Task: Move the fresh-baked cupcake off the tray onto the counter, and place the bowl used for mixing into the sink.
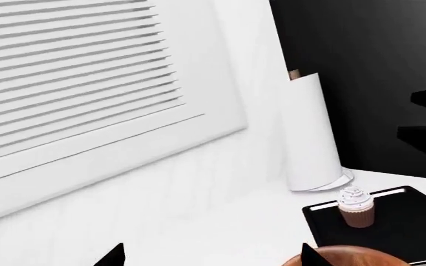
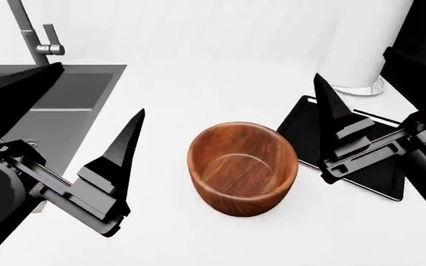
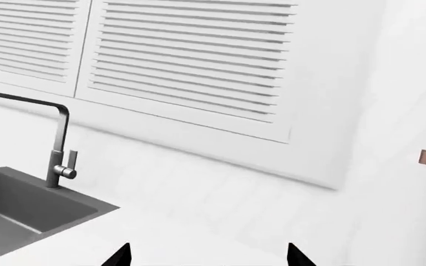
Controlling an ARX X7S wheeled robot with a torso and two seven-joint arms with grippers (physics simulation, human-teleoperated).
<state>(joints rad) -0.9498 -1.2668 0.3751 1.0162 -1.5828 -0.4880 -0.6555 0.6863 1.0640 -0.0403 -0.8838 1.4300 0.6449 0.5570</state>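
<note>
The cupcake [image 1: 356, 207] stands upright on the tray [image 1: 412, 233] at the lower right of the left wrist view, near the tray's far edge; in the head view it is hidden behind the right gripper [image 2: 330, 127]. The bowl [image 2: 243, 168] sits upright on the counter [image 2: 198, 83] at the centre of the head view, just left of the tray, touched by neither gripper; the sink [image 2: 80, 94] lies at the upper left, its faucet [image 2: 35, 33] behind it. The left gripper [image 2: 87, 116] hovers at the left with jaws spread wide, holding nothing; the right gripper's jaws likewise stand apart and empty. A paper towel roll [image 1: 313, 133] stands beyond the tray.
</note>
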